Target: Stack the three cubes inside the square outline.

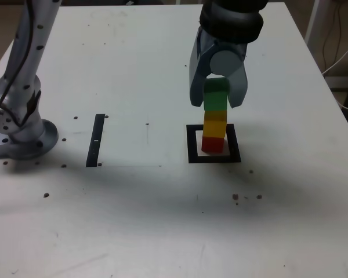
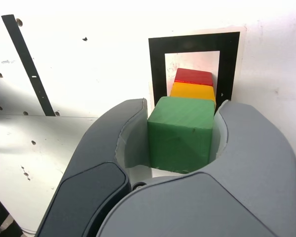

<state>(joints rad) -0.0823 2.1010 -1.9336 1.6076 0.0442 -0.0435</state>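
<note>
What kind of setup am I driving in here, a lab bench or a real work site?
Most likely a lab test bench: a bare white table with a taped black square outline and black strip, and coloured practice cubes, the green cube in the gripper, and cables at the exterior view's right edge.

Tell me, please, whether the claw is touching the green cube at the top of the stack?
Touching. In the wrist view, both claw jaws press flat against opposite sides of the green cube, with no gap visible on either side.
</note>
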